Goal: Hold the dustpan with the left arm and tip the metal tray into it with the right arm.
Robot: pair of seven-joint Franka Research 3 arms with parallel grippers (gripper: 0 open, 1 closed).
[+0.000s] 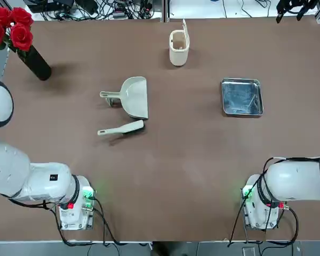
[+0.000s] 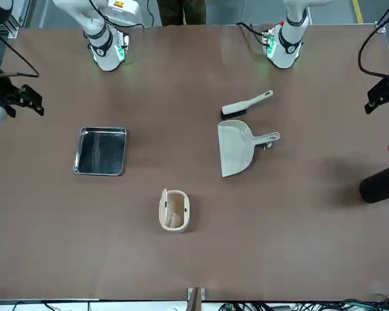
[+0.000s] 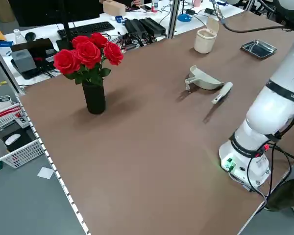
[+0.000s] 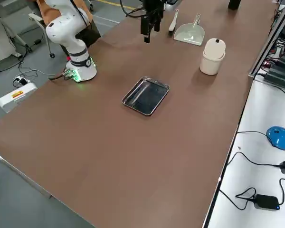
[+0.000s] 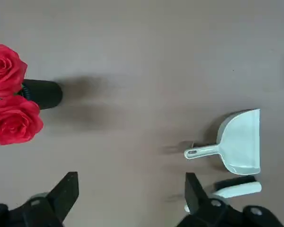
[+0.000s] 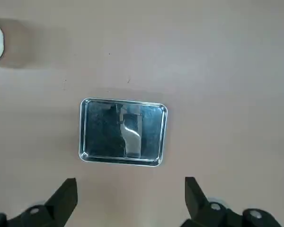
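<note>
- Bench (image 1: 165, 176): brown top. The task's things lie flat in the far half, well apart from each other, dustpan on my left side and tray on my right.
- Arms: both raised high over the bench and holding nothing. Each wrist camera looks straight down at its own target.
- Metal tray (image 1: 241, 97): flat on the bench, open side up, ahead of my right base. In the right wrist view the tray (image 6: 123, 132) sits out past my fingers and between their lines. I see only reflections inside; it holds nothing.
- Dustpan (image 1: 135, 96): flat on the bench, ahead of my left base and toward the centre. Handle sticks out toward my left edge, and the wide mouth runs near-to-far and faces right, toward the tray. Long axis is roughly left-right.
- Brush (image 1: 121, 128): lies just on the near side of the dustpan, close to its lip, also pointing left-right.
- Small lidded bin (image 1: 178, 47): farther back, between the two, out of the way.
- Left pincer (image 5: 131, 201): released, fingers spread wide, well above the bench. The dustpan (image 5: 236, 143) lies off to one side of it, not under it.
- Right pincer (image 6: 130, 201): released, spread wide, high over the near side of the tray.
- Key relation: the dustpan handle lies crosswise to my left reach, and left is the nearer arm. The scene fits either approach or retreat.
</note>
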